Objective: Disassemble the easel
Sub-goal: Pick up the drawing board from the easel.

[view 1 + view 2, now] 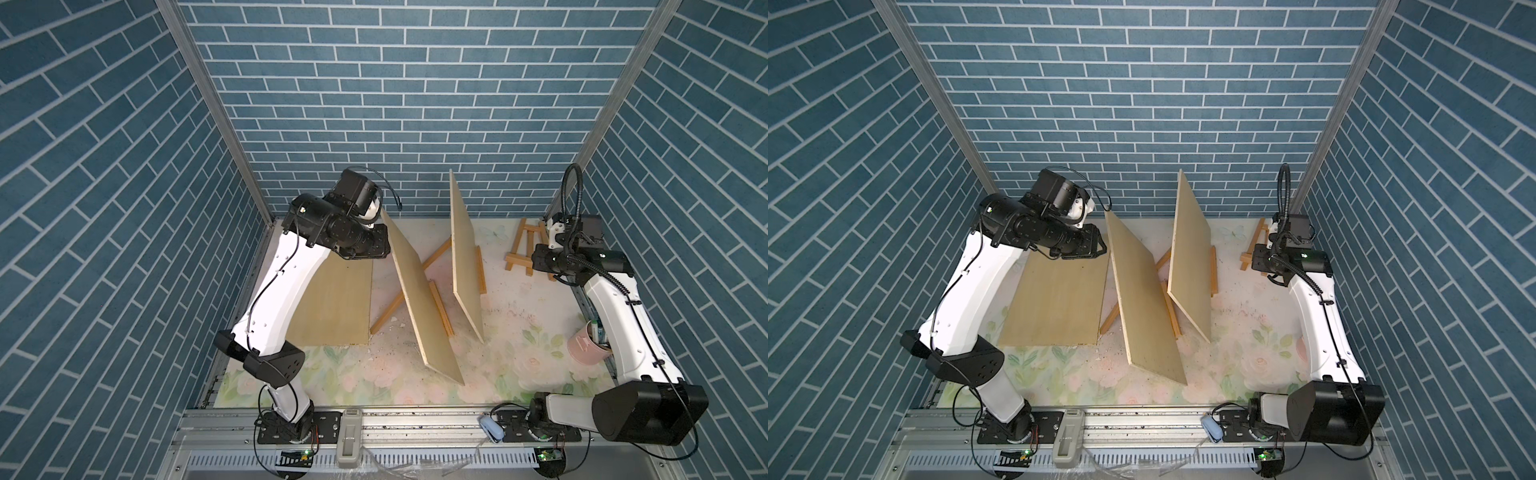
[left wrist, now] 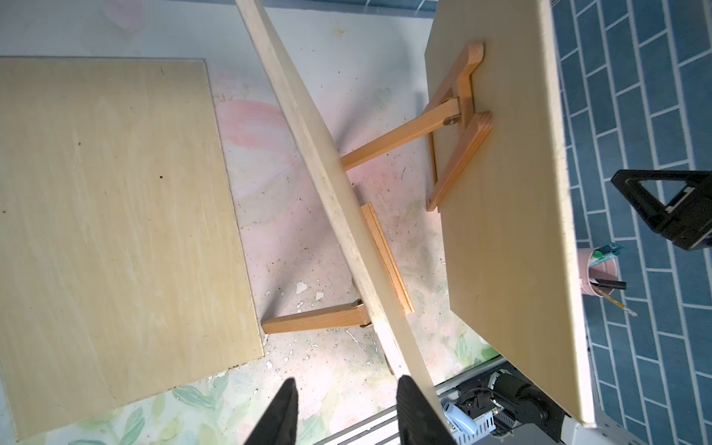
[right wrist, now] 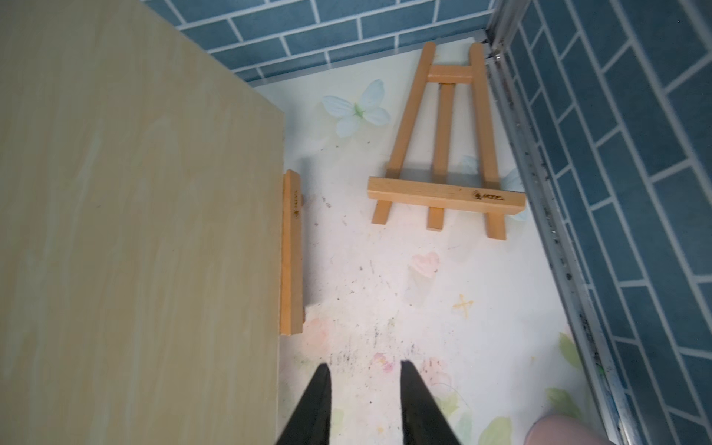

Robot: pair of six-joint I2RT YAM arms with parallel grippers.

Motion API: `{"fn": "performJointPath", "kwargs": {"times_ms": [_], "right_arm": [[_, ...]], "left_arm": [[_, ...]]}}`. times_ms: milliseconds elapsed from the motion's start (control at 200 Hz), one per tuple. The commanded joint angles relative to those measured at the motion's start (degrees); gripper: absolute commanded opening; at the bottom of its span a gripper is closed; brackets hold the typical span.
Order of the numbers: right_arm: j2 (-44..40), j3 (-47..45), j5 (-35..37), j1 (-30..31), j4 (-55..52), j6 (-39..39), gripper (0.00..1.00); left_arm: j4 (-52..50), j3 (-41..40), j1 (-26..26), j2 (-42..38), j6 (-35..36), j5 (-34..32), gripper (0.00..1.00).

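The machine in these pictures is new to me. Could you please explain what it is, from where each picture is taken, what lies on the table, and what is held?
These are two robot arms, the left arm and right arm, each ending in a two-fingered tool. Two pictures look down from above. Two come from wrist cameras, showing the left tool and right tool. On the table: a flat board, two boards propped on easels, a spare easel, a pink cup. Both tools are open and hold nothing.

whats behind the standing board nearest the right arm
Its wooden easel: the frame lies against the board, and a rear leg slants down toward the mat. Its foot is hidden by the other standing board.
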Motion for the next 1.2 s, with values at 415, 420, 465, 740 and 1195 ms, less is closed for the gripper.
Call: {"fn": "performJointPath", "kwargs": {"times_ms": [415, 420, 465, 740, 1195], "right_arm": [[3.75, 2.04, -6.12, 4.41, -1.98, 0.66, 0.32], [3.77, 2.06, -6.17, 4.42, -1.98, 0.64, 0.32], [4.05, 2.28, -6.69, 4.43, -1.95, 0.37, 0.32], [6.12, 3.83, -9.48, 4.55, -1.57, 0.05, 0.32], [6.17, 2.92, -11.68, 4.93, 0.12, 1.31, 0.32]], "left_arm": [[7.55, -7.06, -5.59, -1.20, -7.16, -2.83, 0.42], [7.58, -7.17, -5.59, -1.17, -7.25, -2.84, 0.42], [8.02, -7.82, -5.76, -1.14, -7.78, -2.84, 0.42], [9.52, -9.18, -6.90, -0.05, -10.02, -3.54, 0.37], [10.16, -12.48, -7.35, 0.21, -11.86, -3.82, 0.32]]}}
